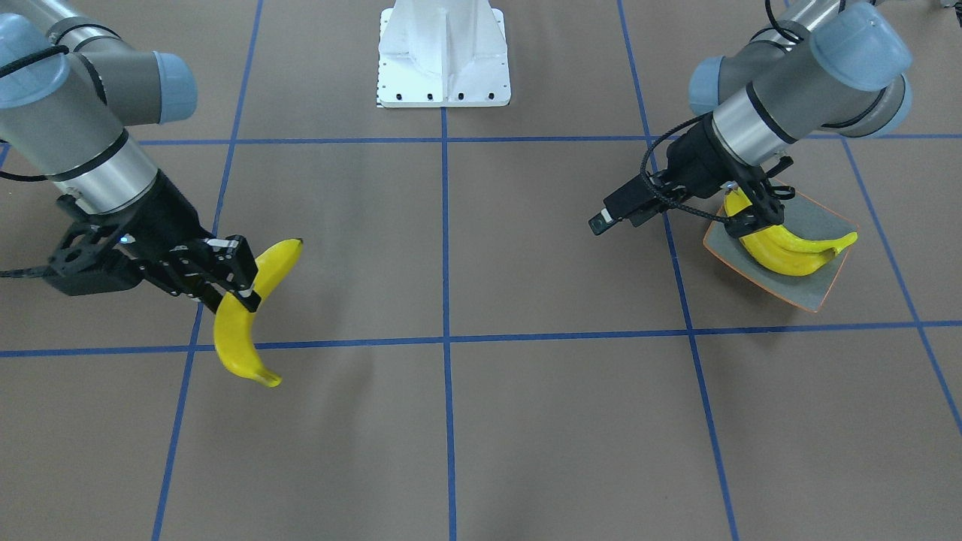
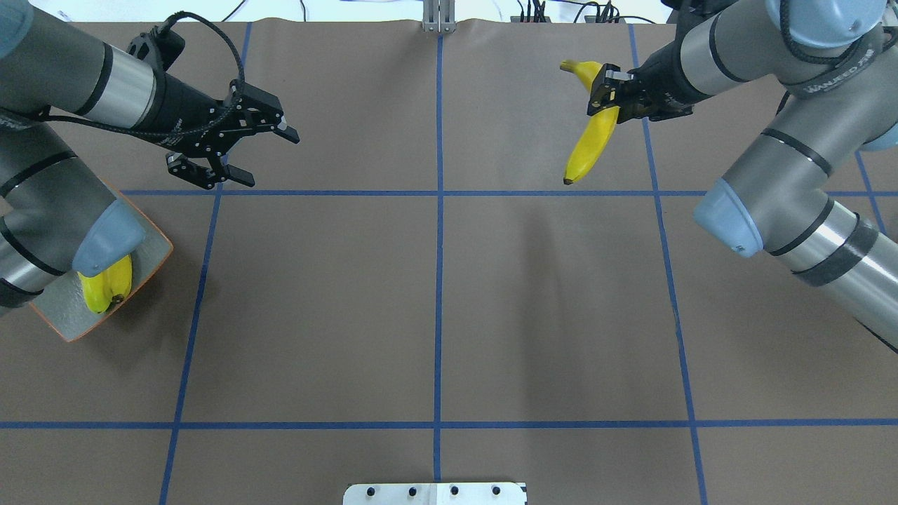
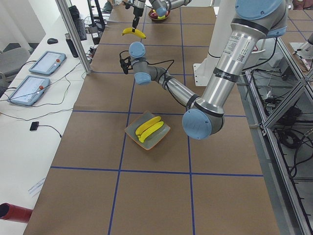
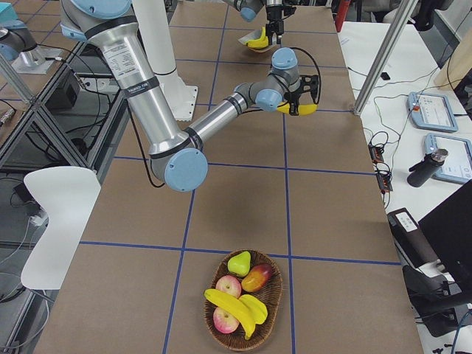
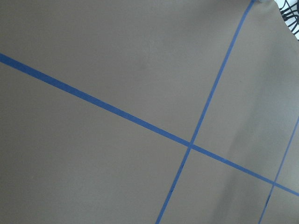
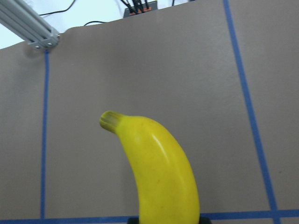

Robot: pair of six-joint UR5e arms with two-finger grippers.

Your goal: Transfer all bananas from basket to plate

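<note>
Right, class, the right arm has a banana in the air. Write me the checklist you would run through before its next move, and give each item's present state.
1. Grip: the right gripper is shut across the held banana. Ok.
2. Lift: the held banana hangs in the air, off the table. Ok.
3. Receiving side: the left gripper is open and empty. Ok.
4. Room on the plate: a pair of bananas covers much of it. Cannot tell.
5. Basket emptied of bananas: two more bananas lie in it among other fruit. Not ok.
</note>
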